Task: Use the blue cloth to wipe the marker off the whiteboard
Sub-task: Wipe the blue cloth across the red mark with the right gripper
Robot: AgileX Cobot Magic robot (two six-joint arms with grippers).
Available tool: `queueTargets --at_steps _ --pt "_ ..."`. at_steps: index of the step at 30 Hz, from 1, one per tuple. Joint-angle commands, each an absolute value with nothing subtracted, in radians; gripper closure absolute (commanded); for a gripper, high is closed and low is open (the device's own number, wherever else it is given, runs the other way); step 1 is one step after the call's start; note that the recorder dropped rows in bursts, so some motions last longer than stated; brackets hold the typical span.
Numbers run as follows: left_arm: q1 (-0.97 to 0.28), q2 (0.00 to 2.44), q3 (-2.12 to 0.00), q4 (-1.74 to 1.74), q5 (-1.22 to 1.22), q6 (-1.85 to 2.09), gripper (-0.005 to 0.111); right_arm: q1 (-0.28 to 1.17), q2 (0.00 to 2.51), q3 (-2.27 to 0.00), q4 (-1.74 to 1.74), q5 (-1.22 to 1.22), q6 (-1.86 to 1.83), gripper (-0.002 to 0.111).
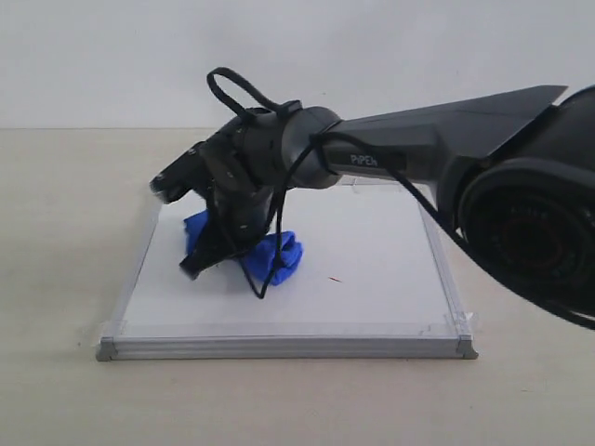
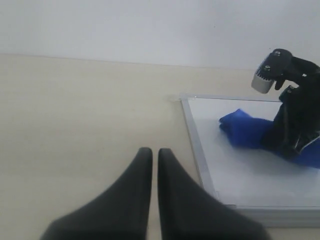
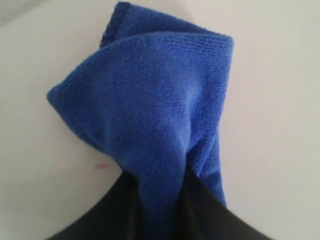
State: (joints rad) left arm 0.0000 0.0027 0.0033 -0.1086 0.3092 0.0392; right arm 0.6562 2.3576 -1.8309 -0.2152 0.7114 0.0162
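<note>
Pinching blue cloth (image 3: pixel 160 115) in right gripper (image 3: pixel 160 200), touching whiteboard (image 1: pixel 390 269); marker dash (image 1: pixel 335 280) near gripper risks being missed; loose folds may slip out; left gripper (image 2: pixel 151 160) narrow, empty.

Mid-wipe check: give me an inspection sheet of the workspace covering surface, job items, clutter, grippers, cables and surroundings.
Surface: beige tabletop, flat, carrying the board.
Job's things: rectangular white whiteboard with a silver-grey metal frame lies flat; bunched royal-blue microfibre cloth sits on it; a short red marker dash shows to the right of the cloth in the exterior view.
Clutter: nothing seen.
Grippers: right gripper shut on the cloth, over the board; left gripper shut, holding nothing, over the tabletop beside the board.
Cables: black cable loops above the right wrist and hangs past the cloth.
Surroundings: plain white wall behind.
</note>
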Motion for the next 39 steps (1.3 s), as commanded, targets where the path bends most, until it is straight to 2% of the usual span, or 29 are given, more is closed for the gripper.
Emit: queueTargets --at_steps 1,7,9,12,19,23,29,31,33,39 --pt "0.000 0.000 0.000 -0.115 0.306 0.046 0.102 0.614 2.384 -1.819 -0.378 0.785 0.164 0.108" --pt "0.000 0.000 0.000 -0.115 0.306 0.046 0.102 0.680 2.384 -1.819 0.242 0.735 -0.427 0.108" --pt "0.000 0.000 0.000 -0.115 0.306 0.046 0.102 0.693 2.384 -1.819 0.354 0.723 -0.551 0.108" --pt "0.000 0.000 0.000 -0.115 0.306 0.046 0.102 0.676 2.384 -1.819 0.270 0.667 -0.462 0.108" --pt "0.000 0.000 0.000 -0.115 0.306 0.046 0.102 0.614 2.384 -1.819 -0.321 0.698 0.120 0.108" --pt "0.000 0.000 0.000 -0.115 0.306 0.046 0.102 0.645 2.384 -1.819 -0.277 0.718 0.087 0.108" --pt "0.000 0.000 0.000 -0.115 0.306 0.046 0.102 0.755 2.384 -1.819 0.139 0.711 -0.377 0.108" --pt "0.000 0.000 0.000 -0.115 0.306 0.046 0.102 0.766 2.384 -1.819 0.165 0.716 -0.420 0.108" --pt "0.000 0.000 0.000 -0.115 0.306 0.046 0.102 0.758 2.384 -1.819 0.110 0.726 -0.370 0.108" --pt "0.000 0.000 0.000 -0.115 0.306 0.046 0.102 0.655 2.382 -1.819 -0.401 0.830 0.127 0.108"
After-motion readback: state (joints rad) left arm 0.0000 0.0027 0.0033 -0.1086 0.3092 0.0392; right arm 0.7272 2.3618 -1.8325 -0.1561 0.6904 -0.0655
